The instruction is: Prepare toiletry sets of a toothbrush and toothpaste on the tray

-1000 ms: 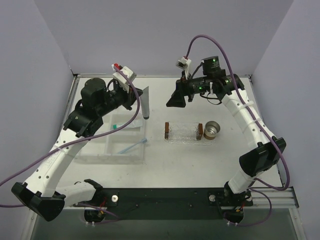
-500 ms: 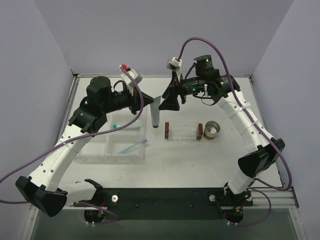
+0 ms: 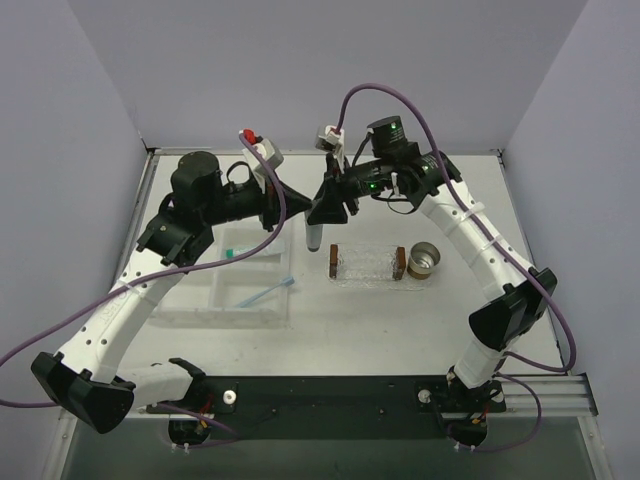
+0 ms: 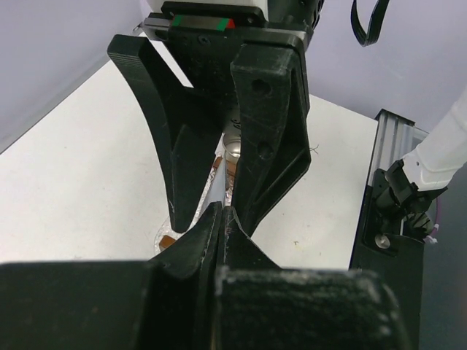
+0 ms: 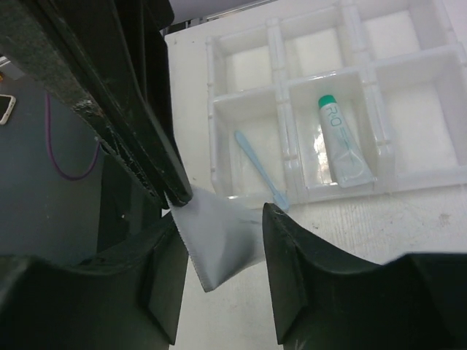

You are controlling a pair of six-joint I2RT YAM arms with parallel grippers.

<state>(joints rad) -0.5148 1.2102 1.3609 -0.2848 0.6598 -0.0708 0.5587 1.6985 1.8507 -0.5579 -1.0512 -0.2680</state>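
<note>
My left gripper [image 3: 302, 207] is pinched on the crimped end of a pale grey-white toothpaste tube [image 3: 313, 233], which hangs just far-left of the bumpy clear oval tray [image 3: 368, 266]. My right gripper [image 5: 221, 215] is spread either side of that tube. A small metal cup [image 3: 424, 259] sits just beside the tray's right end. Over left, the clear compartment box [image 3: 185, 297] holds a slim light-blue plastic toothbrush [image 3: 268, 293] and a teal-capped toothpaste tube [image 3: 232, 254], in neighbouring compartments.

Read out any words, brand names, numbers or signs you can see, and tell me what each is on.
"RO", in teal, is my best reading on the teal-capped pale squeeze tube in the clear compartmented box; anything smaller is blurred.
Plain grey-white held tube: no print visible.
Nothing else legible.
</note>
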